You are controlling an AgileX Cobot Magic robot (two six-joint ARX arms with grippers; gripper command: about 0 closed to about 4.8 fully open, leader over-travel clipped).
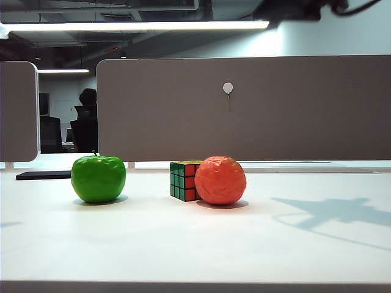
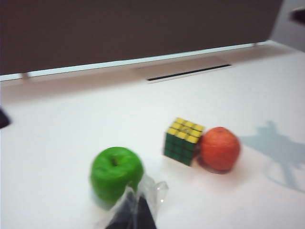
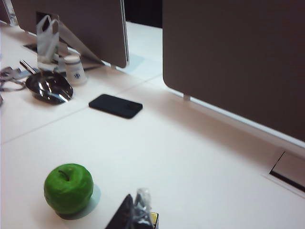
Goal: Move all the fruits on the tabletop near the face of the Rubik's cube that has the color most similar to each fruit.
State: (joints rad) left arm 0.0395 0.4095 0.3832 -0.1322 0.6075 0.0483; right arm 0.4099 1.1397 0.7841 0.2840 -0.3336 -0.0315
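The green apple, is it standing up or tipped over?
Standing up. The green apple sits on the tabletop with its short dark stem pointing upward from the dimple on top.

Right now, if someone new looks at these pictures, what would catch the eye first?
Probably the glossy green apple, alone on the left of the white tabletop. Next the wrinkled orange-red fruit, close against the right side of the small Rubik's cube at the centre. Both shut grippers, left gripper and right gripper, hover above.

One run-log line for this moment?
left hand shut, empty | right hand shut, empty | orange fruit touching cube | apple apart
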